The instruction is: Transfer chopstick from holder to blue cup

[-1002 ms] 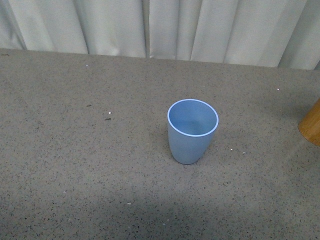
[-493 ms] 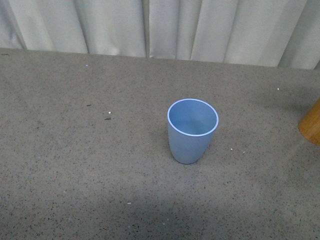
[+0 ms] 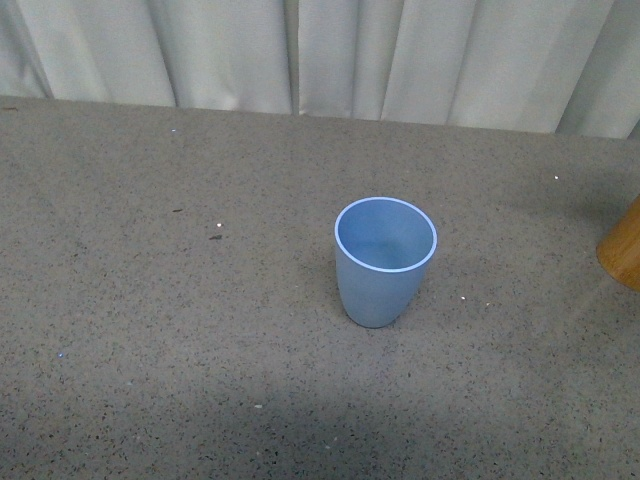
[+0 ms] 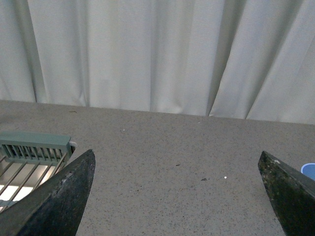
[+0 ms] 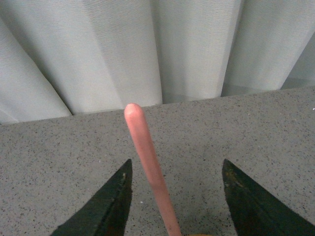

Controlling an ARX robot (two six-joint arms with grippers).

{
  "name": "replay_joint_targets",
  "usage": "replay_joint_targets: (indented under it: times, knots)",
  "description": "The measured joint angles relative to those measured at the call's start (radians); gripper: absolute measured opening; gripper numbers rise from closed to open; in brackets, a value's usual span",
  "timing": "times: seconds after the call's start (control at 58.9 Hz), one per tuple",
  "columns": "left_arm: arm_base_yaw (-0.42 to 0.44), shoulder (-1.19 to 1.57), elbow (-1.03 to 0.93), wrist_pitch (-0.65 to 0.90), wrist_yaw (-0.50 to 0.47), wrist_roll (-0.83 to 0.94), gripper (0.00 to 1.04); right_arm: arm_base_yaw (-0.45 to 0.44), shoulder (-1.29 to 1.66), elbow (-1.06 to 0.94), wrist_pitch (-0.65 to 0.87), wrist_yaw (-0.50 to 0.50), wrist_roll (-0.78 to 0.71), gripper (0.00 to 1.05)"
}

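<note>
The blue cup (image 3: 385, 262) stands upright and empty in the middle of the grey speckled table; a sliver of its rim shows in the left wrist view (image 4: 308, 170). The orange-brown holder (image 3: 622, 249) is cut off at the right edge of the front view. In the right wrist view a salmon-pink chopstick (image 5: 147, 167) rises between the open fingers of my right gripper (image 5: 177, 169), nearer one finger, touching neither. My left gripper (image 4: 177, 160) is open and empty above bare table. Neither arm shows in the front view.
White curtains (image 3: 320, 55) hang along the far edge of the table. A grey-green wire rack (image 4: 32, 150) lies beside my left gripper in the left wrist view. Small specks dot the table surface.
</note>
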Motion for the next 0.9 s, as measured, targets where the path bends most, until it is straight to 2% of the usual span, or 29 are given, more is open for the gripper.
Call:
replay_joint_targets:
  times: [0.221,0.289,0.9]
  knots:
    - [0.0,0.0,0.0,0.0,0.0,0.0,0.98,0.0,0.005,-0.022,0.026,-0.006,-0.008,0.09]
    - [0.0,0.0,0.0,0.0,0.0,0.0,0.98,-0.002,0.005,-0.028,0.034,-0.007,-0.016,0.02]
    - [0.0,0.0,0.0,0.0,0.0,0.0,0.98,-0.023,-0.093,-0.074,0.037,-0.05,-0.037,0.02]
